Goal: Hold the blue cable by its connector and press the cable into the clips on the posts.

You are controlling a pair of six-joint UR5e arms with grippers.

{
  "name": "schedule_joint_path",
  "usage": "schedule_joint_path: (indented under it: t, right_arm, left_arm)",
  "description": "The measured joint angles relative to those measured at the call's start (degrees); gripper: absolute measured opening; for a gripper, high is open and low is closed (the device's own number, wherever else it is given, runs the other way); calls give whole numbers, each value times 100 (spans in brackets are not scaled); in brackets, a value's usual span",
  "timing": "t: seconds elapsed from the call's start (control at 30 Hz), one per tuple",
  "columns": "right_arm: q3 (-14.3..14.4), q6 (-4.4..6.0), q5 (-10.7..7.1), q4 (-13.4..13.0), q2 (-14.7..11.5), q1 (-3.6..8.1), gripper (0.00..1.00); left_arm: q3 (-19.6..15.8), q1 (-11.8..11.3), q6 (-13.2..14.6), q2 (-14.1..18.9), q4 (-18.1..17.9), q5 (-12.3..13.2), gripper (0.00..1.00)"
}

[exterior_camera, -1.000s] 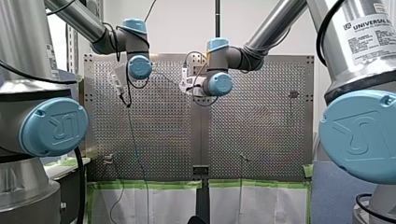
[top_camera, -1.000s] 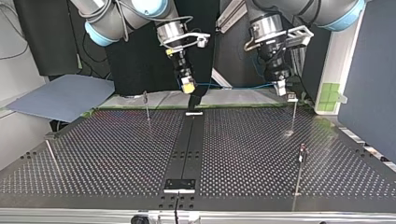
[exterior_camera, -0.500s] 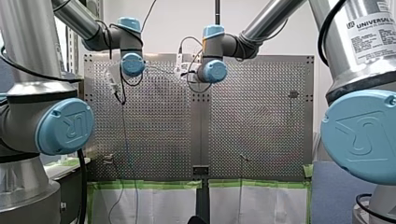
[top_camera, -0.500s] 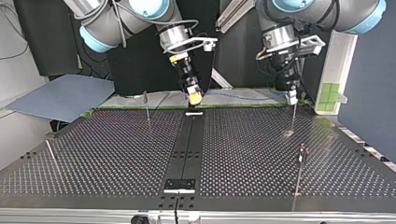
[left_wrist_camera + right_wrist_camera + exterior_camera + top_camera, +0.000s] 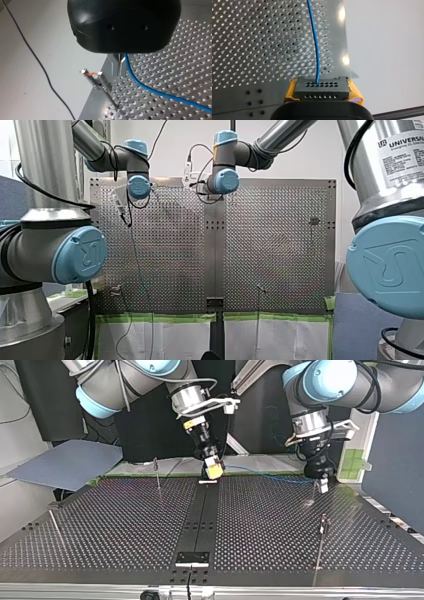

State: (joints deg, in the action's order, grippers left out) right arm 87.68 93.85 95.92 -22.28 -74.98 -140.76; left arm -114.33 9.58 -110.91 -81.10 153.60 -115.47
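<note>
R wrist cam: right gripper was clenched on the black connector, w/ yellow pads on both its sides. The blue cable left the connector's holes and ran straight ahead over the perforated table, near the table's edge.

L wrist cam: left gripper had a black body and metal fingers pinched together. The cable emerged right at them and swept off across the table. I logged it as gripped, though the contact pt was hidden. A post w/ a clip on top stood just beside the fingertips, apart from the cable. A thin black wire lay on the pale surface off the table.

Top cam: right gripper sat low at the far end of the dark centre strip. Left gripper was at the view's right, by the far post. The cable stretched btwn the two grippers, above the table. A nearer post stood at the view's right.

Front cam: both arms reached to the table's far end. Left gripper was too small to read its fingers. The right gripper was mostly hidden behind its wrist.
</note>
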Motion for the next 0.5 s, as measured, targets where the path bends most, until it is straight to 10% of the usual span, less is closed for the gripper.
schedule_joint_path:
  t: [0.5]
  right_arm:
    - [-318, 35, -23, 182, 165, -46, 0]
  left_arm:
    - [276, -536, -219, -9, 87, 311, 8]
